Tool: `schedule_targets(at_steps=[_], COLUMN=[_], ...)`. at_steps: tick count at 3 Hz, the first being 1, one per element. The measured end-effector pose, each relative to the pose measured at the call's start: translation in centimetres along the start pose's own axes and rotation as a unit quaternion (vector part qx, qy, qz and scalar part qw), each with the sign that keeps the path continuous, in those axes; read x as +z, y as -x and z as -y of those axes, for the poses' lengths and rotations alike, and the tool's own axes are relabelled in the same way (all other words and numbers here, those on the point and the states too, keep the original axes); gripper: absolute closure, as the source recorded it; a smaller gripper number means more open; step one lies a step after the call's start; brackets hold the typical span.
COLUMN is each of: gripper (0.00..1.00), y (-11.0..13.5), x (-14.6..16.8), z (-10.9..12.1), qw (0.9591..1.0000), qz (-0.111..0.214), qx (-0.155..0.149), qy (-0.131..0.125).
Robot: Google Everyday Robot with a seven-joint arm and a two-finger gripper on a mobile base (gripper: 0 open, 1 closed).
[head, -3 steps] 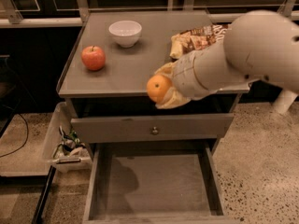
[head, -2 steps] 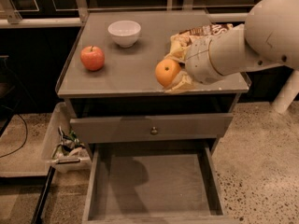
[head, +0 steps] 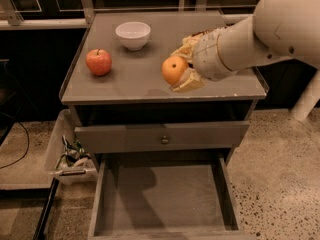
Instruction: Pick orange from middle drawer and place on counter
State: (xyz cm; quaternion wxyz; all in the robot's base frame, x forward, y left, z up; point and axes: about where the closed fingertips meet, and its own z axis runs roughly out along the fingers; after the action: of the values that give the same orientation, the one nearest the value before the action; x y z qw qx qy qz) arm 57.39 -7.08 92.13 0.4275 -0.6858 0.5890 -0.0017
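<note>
My gripper is shut on the orange and holds it just above the counter, right of the middle and near the front edge. The white arm reaches in from the right. The middle drawer stands pulled open below, its bare grey floor showing with nothing in it.
A red apple sits on the counter's left side and a white bowl at the back. A snack bag lies behind my gripper. The top drawer front with a round knob is closed. A white bin stands left of the cabinet.
My gripper has carried the orange up from in front of the cabinet and back over the counter, moving slightly right and further in.
</note>
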Motion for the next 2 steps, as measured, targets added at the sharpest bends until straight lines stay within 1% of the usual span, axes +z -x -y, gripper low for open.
schedule_targets(at_steps=[1,2], gripper=[1.00,1.00], y=[0.1,-0.8], x=[2.3,4.8], z=[3.1,5.7], qw=[0.9993,0.9982], qz=[0.034,0.051], qx=[0.013,0.028], qy=[0.007,0.012])
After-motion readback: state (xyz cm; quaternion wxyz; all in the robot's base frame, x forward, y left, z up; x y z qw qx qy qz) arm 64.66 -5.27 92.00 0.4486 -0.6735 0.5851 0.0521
